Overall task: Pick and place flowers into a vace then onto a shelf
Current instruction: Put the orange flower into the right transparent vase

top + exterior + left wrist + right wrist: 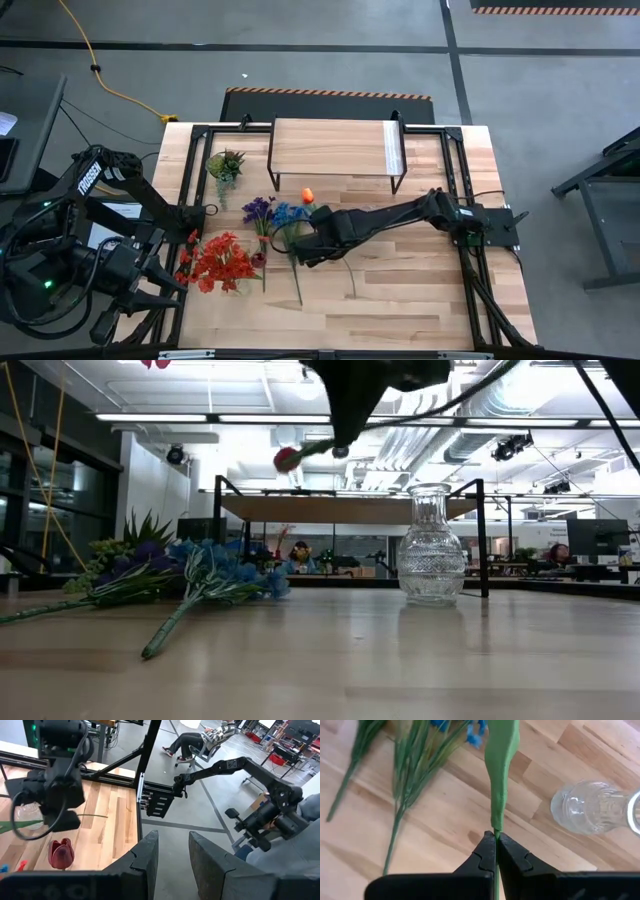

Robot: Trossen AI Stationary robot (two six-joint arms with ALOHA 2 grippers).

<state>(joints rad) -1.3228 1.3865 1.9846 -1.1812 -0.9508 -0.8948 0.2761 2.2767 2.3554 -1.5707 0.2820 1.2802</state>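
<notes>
My right gripper is shut on a red-bloomed flower, raised over the table's middle, left of the clear glass vase. The vase stands upright on the tabletop in front of the shelf. Purple flowers and blue flowers lie flat on the wood at the left, with a bunch of red ones standing raised there. My left gripper waits open beyond the table's left edge, with nothing between its fingers. My right gripper pinches the flower's green stem between its two fingertips, partway along its length. The fingers point steeply down and lie across the stem. The flower is lifted clear of the table, its red bloom off to the gripper's left side.
A small green spiky plant sits at the far left beside the shelf. Black frame rails run along the table's sides. Bare wood lies toward the near edge.
</notes>
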